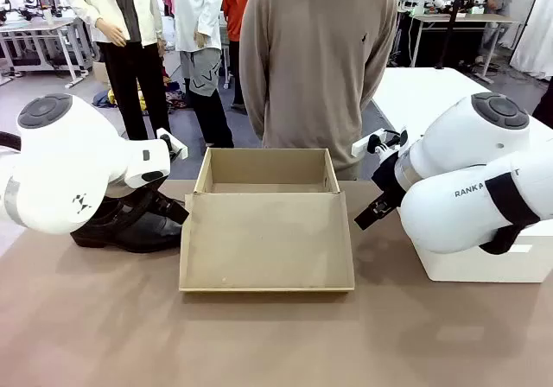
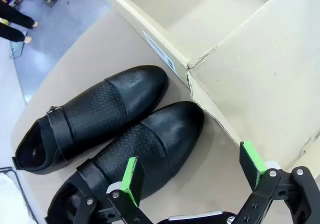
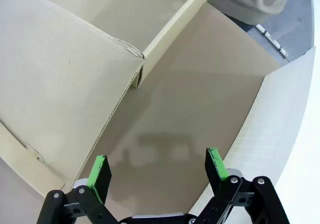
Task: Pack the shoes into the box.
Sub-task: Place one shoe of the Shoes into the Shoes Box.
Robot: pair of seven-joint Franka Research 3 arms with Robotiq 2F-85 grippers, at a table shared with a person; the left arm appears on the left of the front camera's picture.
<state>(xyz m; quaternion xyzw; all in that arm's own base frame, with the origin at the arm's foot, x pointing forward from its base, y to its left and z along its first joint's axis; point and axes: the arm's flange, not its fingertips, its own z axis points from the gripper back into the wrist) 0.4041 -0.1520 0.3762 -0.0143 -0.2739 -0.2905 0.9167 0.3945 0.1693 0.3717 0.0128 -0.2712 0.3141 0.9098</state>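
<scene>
Brown desk (image 1: 276, 344); my left wrist view shows shoes (image 2: 100, 109) beside the box (image 2: 260, 74); left gripper (image 2: 191, 170) and right gripper (image 3: 157, 156) gape wide, empty.

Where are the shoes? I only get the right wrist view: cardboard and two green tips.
Observer: The shoes lie side by side on the table, left of the box, toes toward it.
Operator: Anything packed yet?
Observer: No; the part of the box's inside that shows is bare, and the lid lies flat open.
Operator: Is the other tool holding one?
Observer: No, the left tool hovers open by the shoes, holding nothing.
</scene>
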